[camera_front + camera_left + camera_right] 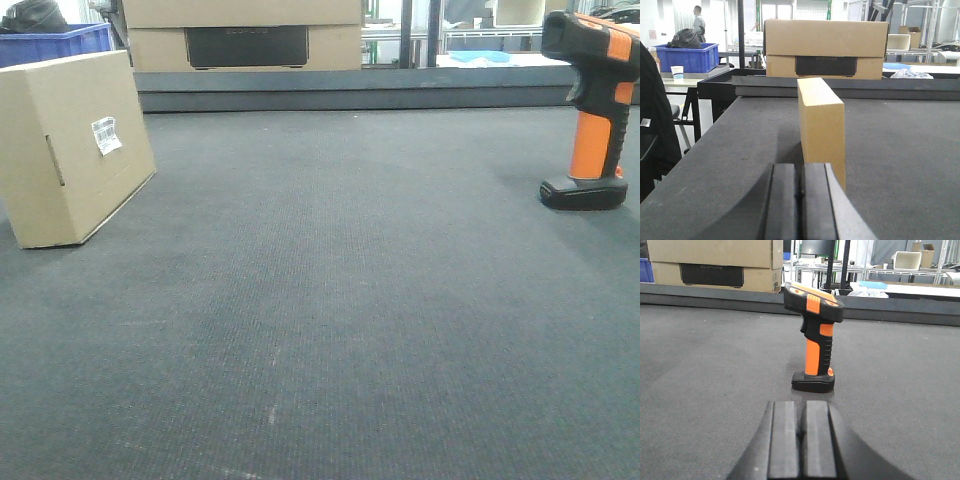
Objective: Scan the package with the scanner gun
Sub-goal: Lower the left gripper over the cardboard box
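The package [72, 150] is a plain tan box with a small white barcode label [105, 135] on its side, at ten o'clock in the front view. The scanner gun [595, 110], black-headed with an orange handle, stands upright on its flat base at two o'clock. Both rest on a dark grey textured table [330, 320]. The left gripper [801, 172] has its jaws pressed together, holding nothing, with the package at its twelve o'clock. The right gripper [801, 410] is likewise closed and empty-handed, the scanner at twelve. Behind, large cardboard boxes [245, 40] are stacked, and a blue bin [687, 57] holds a black bag [685, 37].
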